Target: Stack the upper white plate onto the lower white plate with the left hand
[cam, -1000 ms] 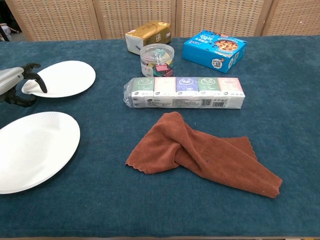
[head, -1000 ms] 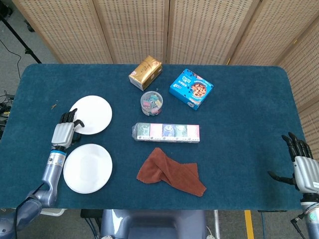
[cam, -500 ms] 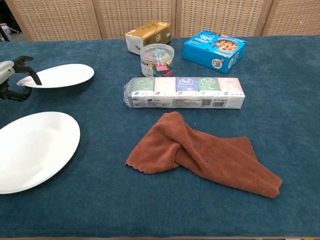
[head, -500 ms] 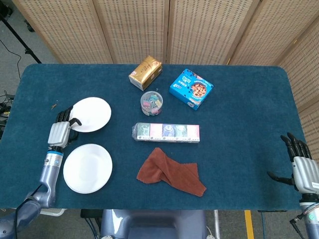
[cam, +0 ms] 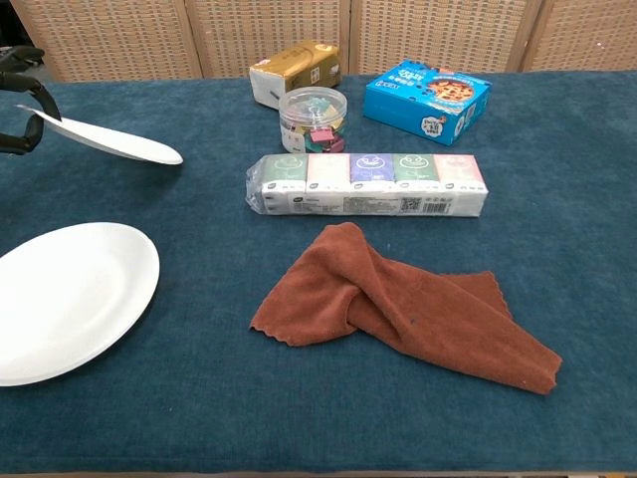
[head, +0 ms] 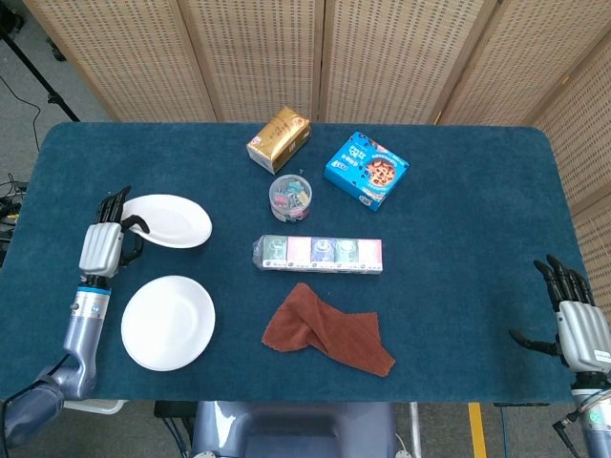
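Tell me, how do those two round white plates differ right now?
The upper white plate is pinched at its edge by the left robot hand and tilted; the lower white plate lies flat on the blue table, untouched. Both look round, plain white and alike in size.

Two white plates: an upper plate (head: pixel 170 221) and a lower plate (head: pixel 168 322). One gold box (head: pixel 279 139). One blue cookie box (head: pixel 367 170). One clear round tub (head: pixel 290 197) of small coloured items, too small to count. One wrapped tissue pack (head: pixel 318 255), with five colour sections showing in a row. One rust-brown cloth (head: pixel 327 329). Two hands: a left hand (head: pixel 102 248) and a right hand (head: pixel 579 325). One blue table (head: pixel 468 219) under it all.
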Robot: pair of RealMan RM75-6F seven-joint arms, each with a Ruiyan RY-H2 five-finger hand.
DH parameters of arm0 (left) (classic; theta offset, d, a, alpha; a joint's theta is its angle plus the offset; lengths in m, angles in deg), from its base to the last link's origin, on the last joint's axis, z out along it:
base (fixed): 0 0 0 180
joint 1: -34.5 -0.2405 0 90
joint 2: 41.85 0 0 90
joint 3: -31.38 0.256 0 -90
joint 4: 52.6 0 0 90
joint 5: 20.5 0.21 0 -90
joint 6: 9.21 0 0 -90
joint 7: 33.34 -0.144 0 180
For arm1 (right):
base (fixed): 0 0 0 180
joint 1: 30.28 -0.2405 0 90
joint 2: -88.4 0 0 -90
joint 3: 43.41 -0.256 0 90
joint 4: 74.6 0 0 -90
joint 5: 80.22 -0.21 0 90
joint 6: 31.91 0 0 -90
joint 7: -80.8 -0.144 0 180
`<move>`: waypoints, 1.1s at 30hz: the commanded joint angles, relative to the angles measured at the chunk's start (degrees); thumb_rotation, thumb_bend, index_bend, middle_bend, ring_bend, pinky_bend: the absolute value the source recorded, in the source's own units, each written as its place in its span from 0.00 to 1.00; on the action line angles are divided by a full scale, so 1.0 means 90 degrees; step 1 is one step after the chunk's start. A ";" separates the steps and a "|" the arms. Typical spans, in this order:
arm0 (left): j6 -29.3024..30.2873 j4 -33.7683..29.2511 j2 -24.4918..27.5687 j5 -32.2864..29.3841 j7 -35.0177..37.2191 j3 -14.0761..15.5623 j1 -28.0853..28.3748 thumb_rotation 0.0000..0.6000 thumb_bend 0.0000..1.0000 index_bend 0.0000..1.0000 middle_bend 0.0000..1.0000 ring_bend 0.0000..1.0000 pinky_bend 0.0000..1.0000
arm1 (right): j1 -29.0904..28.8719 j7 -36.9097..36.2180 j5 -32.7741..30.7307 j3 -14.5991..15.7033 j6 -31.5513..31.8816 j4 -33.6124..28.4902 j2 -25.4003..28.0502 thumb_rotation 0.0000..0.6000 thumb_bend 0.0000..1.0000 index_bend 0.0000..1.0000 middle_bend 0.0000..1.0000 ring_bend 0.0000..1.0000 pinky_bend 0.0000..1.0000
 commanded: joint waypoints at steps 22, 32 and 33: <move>0.1782 -0.2888 0.1278 0.1175 -0.0614 0.0361 -0.0416 1.00 0.71 0.90 0.00 0.00 0.00 | 0.0003 0.0088 0.0026 0.0014 0.0035 -0.0025 -0.0026 1.00 0.00 0.00 0.00 0.00 0.00; 0.1896 -0.3547 0.1431 0.1392 -0.0792 0.0431 -0.0431 1.00 0.71 0.90 0.00 0.00 0.00 | 0.0008 0.0084 0.0025 0.0009 0.0052 -0.0026 -0.0024 1.00 0.00 0.00 0.00 0.00 0.00; 0.1901 -0.3575 0.1431 0.1414 -0.0798 0.0452 -0.0439 1.00 0.71 0.90 0.00 0.00 0.00 | 0.0010 0.0079 0.0023 0.0008 0.0053 -0.0026 -0.0021 1.00 0.00 0.00 0.00 0.00 0.00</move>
